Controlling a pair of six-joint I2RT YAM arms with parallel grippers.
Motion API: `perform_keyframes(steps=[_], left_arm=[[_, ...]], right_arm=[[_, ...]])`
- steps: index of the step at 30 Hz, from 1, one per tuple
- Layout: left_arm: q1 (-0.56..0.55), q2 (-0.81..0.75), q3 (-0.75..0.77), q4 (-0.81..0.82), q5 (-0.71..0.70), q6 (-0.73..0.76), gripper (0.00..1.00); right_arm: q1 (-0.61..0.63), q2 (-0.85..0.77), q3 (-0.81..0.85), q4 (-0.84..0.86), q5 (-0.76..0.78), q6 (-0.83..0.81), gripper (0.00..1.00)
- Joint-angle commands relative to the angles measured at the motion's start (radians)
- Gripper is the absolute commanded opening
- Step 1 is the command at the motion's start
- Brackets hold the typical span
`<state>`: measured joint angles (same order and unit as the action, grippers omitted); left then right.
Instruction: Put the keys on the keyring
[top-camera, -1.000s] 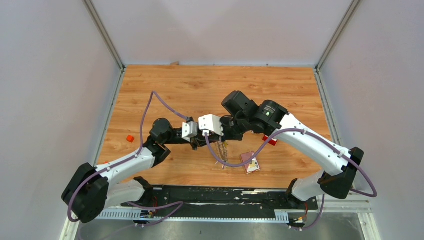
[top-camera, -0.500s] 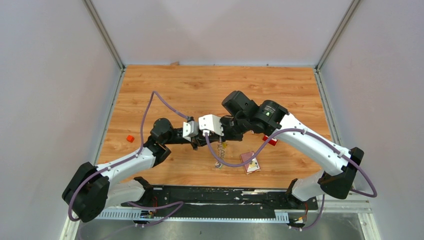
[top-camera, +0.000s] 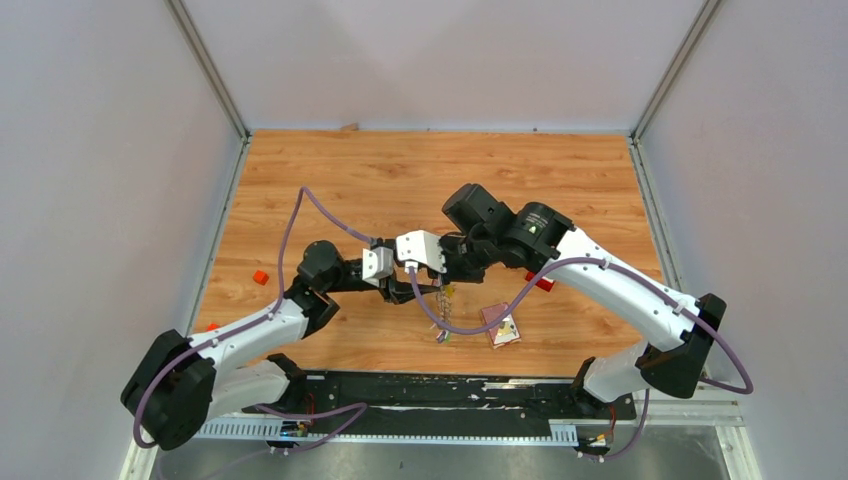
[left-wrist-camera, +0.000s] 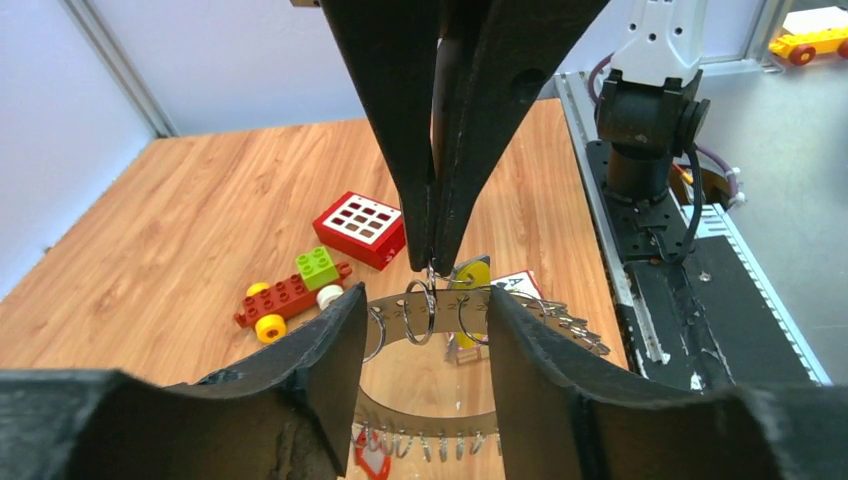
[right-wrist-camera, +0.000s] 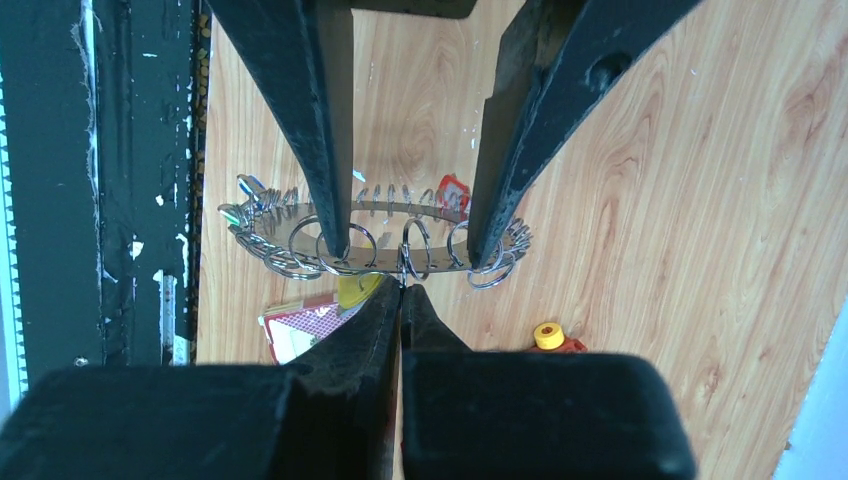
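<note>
Here, the right fingers (right-wrist-camera: 372, 335) pinch shut on a loop of the keyring (right-wrist-camera: 300, 232), hung above the desk (top-camera: 350, 180), while the wide-open, empty left fingers (left-wrist-camera: 325, 350) straddling it should close squarely and gently.

The left arm (top-camera: 255, 328) and right arm (top-camera: 622, 288) bend inward, and their wrists nearly meet. The left claw (left-wrist-camera: 424, 325) stands open with its black fingers (left-wrist-camera: 320, 370) spread wide. Directly ahead of it, tip to tip, the right claw (right-wrist-camera: 401, 292) is pressed together, pinching a small loop of the large grey wire keyring (right-wrist-camera: 380, 235).
</note>
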<state>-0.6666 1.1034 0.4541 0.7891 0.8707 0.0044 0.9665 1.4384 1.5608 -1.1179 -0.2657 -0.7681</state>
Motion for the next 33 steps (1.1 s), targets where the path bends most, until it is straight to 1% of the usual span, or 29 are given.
perform_keyframes(steps=[1, 4, 7, 14, 27, 33], left_arm=[[0.025, -0.052, -0.023, 0.066, -0.008, 0.045, 0.58], [0.033, -0.062, -0.025, 0.1, 0.032, 0.028, 0.6], [0.035, -0.07, -0.02, 0.088, 0.106, 0.026, 0.58], [0.035, -0.07, 0.015, -0.1, 0.195, 0.133, 0.48], [0.03, -0.054, 0.014, -0.112, 0.205, 0.151, 0.47], [0.01, -0.023, 0.015, -0.053, 0.159, 0.111, 0.5]], right_arm=[[0.003, -0.048, -0.01, 0.056, 0.021, 0.013, 0.0], [0.001, -0.055, -0.015, 0.057, 0.02, 0.013, 0.0], [0.0, -0.061, -0.022, 0.06, 0.02, 0.015, 0.0], [-0.008, -0.067, -0.024, 0.064, 0.01, 0.017, 0.0], [-0.012, -0.055, -0.022, 0.07, 0.005, 0.016, 0.0], [-0.012, -0.048, -0.01, 0.069, -0.007, 0.021, 0.0]])
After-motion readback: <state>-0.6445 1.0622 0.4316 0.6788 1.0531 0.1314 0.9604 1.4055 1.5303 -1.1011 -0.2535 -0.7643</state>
